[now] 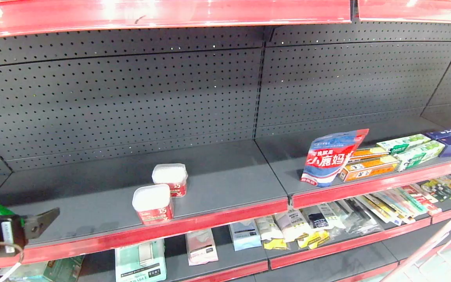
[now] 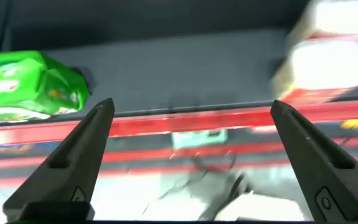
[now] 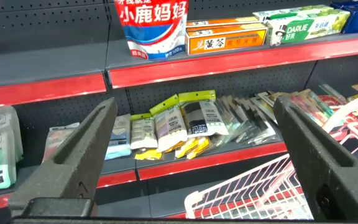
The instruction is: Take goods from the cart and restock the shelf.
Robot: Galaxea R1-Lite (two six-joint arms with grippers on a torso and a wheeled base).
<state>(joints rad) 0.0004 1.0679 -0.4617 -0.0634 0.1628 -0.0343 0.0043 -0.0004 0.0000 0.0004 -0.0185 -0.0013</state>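
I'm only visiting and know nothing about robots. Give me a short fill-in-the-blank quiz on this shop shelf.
The shelf holds ____ white-lidded tubs. The shelf's front edge is coloured ____. The left gripper is ____, gripping nothing. The package near it is coloured ____.
Missing words: two, red, open, green.

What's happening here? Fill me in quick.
A two-armed robot is restocking a store shelf. Its left gripper hangs open and empty at the red front edge of the grey shelf, between a green packet and two white-lidded red tubs. The right gripper is open and empty by the pink wire cart.
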